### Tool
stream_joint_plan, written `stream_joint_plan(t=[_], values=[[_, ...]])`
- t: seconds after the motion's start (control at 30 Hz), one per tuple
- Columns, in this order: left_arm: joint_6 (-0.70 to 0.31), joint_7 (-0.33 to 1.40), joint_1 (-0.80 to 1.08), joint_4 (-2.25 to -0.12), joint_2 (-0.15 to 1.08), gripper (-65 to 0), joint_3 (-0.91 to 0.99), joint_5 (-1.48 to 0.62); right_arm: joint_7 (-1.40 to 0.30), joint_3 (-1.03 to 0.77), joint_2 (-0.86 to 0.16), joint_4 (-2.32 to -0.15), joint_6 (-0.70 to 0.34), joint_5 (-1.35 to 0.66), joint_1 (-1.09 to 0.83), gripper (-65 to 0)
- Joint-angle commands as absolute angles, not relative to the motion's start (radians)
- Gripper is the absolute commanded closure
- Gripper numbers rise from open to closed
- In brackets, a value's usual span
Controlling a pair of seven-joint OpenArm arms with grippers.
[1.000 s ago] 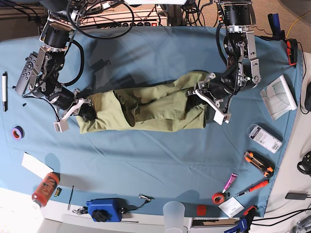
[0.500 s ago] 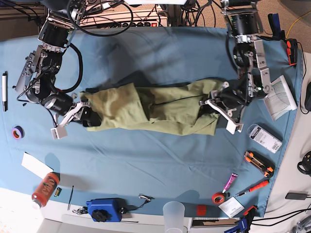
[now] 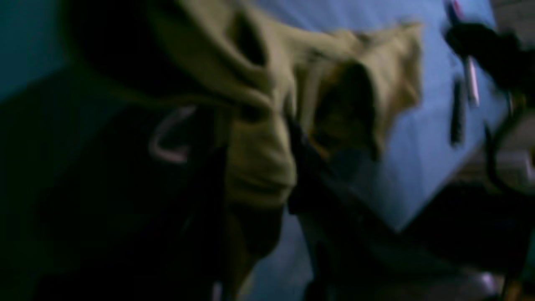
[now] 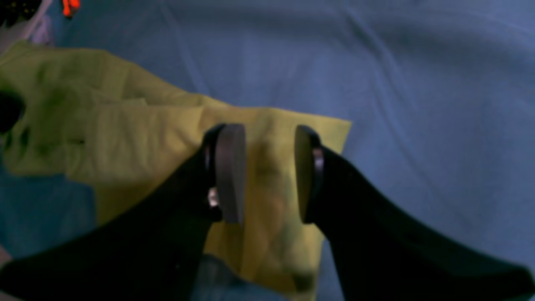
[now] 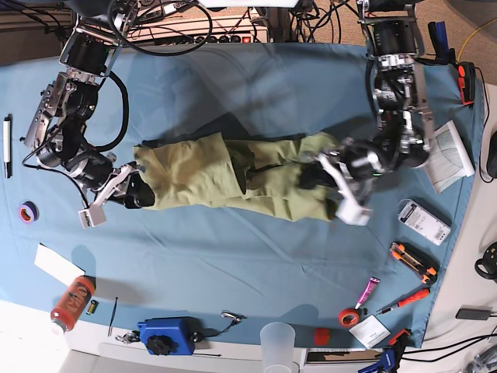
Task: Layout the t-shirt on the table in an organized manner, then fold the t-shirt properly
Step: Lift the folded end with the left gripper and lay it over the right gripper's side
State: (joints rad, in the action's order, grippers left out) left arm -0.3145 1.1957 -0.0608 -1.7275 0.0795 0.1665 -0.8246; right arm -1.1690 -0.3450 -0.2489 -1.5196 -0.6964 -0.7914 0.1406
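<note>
Your left end effector (image 5: pixel 332 180) is clamped on the t-shirt (image 5: pixel 233 175) mid-desk (image 5: pixel 233 264); right end effector (image 4: pixel 265 173) is partly open over its corner.

The t-shirt (image 5: pixel 233 175) is soft, matt olive cotton, creased into folds. Beneath it the table (image 5: pixel 256 256) wears smooth, matt light-blue cloth, faintly wrinkled. Beside the shirt's edge, the right gripper (image 4: pixel 267 171) shows dull pads (image 4: pixel 229 171) on matt black plastic.

t-shirt (image 5: pixel 233 175): plain olive green — yellower between the right gripper (image 4: pixel 267 171) pads
table (image 5: pixel 256 256): smooth light-blue cloth, no pattern, all around both claws
right gripper pads (image 4: pixel 228 171): grey faces on black fingers
left gripper (image 3: pixel 267 184): black — blurred
</note>
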Motion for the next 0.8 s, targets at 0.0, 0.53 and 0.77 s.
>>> stream_joint_plan(t=[0.0,0.53,0.77], values=[[-0.334,1.177,-0.078,-1.755,0.077,0.0,0.125,-0.854,-1.135,-0.349,-0.263,-1.537,-0.698,-0.803,0.16,-20.2],[-0.22,1.045,-0.27,-1.773,-0.105,0.0,-0.321,-0.471,-0.957,-0.462,-0.258,-1.537,-0.636,-0.537,0.161,-20.2],[-0.221,1.01,-0.269,-1.729,-0.105,0.0,-0.464,-0.45,-0.973,-0.65,-0.258,-1.537,-0.635,-0.538,0.161,-20.2]])
